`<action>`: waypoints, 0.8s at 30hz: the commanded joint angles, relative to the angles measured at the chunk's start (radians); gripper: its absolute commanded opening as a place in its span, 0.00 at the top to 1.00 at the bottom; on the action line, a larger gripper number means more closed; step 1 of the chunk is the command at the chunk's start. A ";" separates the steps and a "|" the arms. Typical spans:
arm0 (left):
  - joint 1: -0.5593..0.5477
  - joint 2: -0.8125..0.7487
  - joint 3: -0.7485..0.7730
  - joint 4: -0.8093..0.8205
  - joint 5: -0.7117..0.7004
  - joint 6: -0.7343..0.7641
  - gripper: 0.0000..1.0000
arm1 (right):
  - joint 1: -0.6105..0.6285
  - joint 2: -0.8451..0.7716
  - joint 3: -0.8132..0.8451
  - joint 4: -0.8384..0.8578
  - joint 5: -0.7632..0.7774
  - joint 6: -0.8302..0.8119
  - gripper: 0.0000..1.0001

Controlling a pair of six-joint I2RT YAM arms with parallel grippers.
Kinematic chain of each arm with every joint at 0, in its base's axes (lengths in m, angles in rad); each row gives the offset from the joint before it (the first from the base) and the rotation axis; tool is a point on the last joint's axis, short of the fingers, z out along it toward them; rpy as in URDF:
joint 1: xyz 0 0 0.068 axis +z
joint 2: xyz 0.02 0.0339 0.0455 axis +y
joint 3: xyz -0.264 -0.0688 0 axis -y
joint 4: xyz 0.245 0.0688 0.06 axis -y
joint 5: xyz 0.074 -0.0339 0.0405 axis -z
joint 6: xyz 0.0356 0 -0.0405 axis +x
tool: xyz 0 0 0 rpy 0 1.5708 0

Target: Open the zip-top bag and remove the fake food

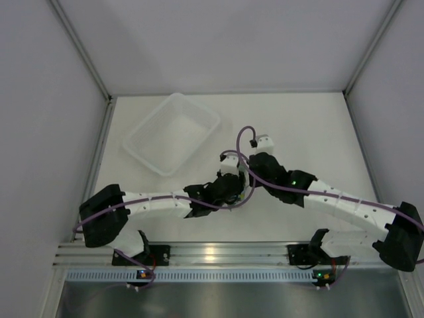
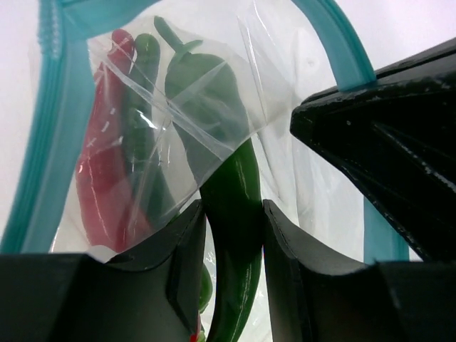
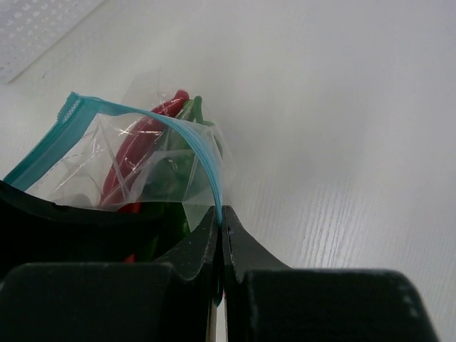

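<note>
Bag-holding looks sorted: your right gripper (image 3: 221,216) is pinched tight on the teal zip strip (image 3: 191,139). I'd guess that's to prop the zip-top bag (image 3: 92,167) open, mid-tabletop toward the near edge. Your left gripper (image 2: 231,214) reaches in, jaws squeezed on a slick, curved green chili (image 2: 229,171). The red chili (image 2: 103,178) and second green chili (image 2: 142,128) sit behind crinkly clear film.

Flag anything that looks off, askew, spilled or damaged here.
Nothing spilled or damaged. The zip-top bag is crumpled and its teal zip strip bowed, pinched by the right gripper, as expected while opening. The left gripper grips a green chili pepper; the red chili pepper lies inside the bag.
</note>
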 commanded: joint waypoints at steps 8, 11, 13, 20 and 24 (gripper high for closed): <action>-0.007 -0.084 -0.018 0.036 -0.244 -0.134 1.00 | 0.075 -0.051 0.004 0.098 0.037 -0.007 1.00; 0.001 -0.041 0.068 -0.039 -0.282 -0.169 1.00 | 0.154 -0.020 0.039 0.069 0.102 0.005 1.00; 0.001 -0.031 0.110 -0.057 -0.300 -0.185 1.00 | 0.191 0.006 0.054 0.052 0.142 0.015 1.00; 0.010 -0.047 0.142 -0.088 -0.308 -0.200 1.00 | 0.218 0.032 0.040 0.038 0.202 0.045 1.00; 0.031 -0.086 0.111 -0.090 -0.198 -0.245 1.00 | 0.217 0.012 0.021 0.058 0.258 0.044 1.00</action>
